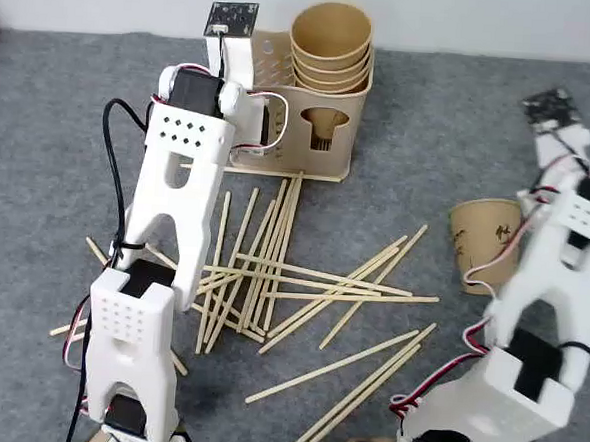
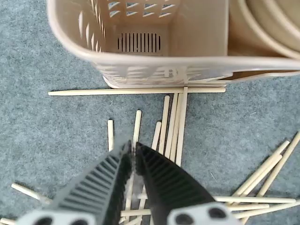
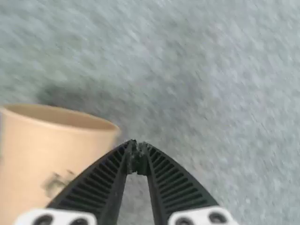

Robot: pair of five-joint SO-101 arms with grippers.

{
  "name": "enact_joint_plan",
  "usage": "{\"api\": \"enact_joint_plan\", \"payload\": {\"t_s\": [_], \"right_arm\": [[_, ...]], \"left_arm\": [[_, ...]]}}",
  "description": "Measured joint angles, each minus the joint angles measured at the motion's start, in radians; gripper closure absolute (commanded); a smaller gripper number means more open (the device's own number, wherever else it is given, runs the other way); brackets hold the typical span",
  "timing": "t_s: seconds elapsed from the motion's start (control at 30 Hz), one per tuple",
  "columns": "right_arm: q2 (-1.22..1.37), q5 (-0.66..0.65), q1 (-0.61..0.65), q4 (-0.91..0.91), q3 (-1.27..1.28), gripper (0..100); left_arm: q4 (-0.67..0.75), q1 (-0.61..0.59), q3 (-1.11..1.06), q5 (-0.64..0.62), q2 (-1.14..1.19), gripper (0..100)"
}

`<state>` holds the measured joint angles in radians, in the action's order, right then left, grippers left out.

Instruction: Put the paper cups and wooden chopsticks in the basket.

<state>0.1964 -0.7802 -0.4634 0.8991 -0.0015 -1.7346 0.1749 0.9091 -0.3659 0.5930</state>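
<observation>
Many wooden chopsticks (image 1: 272, 270) lie scattered on the grey carpet in front of the beige basket (image 1: 350, 134). Stacked paper cups (image 1: 331, 38) fill the basket's right compartment. In the left wrist view my left gripper (image 2: 132, 147) hangs shut and empty above the chopsticks (image 2: 171, 122), just short of the basket's bare left compartment (image 2: 140, 61). One paper cup (image 1: 482, 242) lies on its side at the right. My right gripper (image 3: 136, 157) is shut with nothing in it, close beside that cup (image 3: 47, 154).
One chopstick (image 2: 136, 92) lies crosswise against the basket's foot. More chopsticks (image 1: 356, 375) reach toward the front edge between the two arm bases. Bare carpet spreads behind and to the right of the lying cup.
</observation>
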Motion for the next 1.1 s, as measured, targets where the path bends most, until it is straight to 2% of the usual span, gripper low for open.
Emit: {"api": "enact_joint_plan", "payload": {"t_s": [0.27,0.43,0.93,1.1], "right_arm": [[0.0,-0.011,-0.005,-0.003,0.16,99.0],[-0.005,-0.009,0.038,-0.003,0.241,99.0],[-0.137,-0.006,0.365,0.003,0.27,99.0],[-0.173,0.118,0.48,0.121,0.27,99.0]], "left_arm": [[0.0,0.0,0.0,0.0,0.0,99],[0.0,0.0,0.0,0.0,0.0,99],[0.0,0.0,0.0,0.0,0.0,99],[0.0,0.0,0.0,0.0,0.0,99]]}}
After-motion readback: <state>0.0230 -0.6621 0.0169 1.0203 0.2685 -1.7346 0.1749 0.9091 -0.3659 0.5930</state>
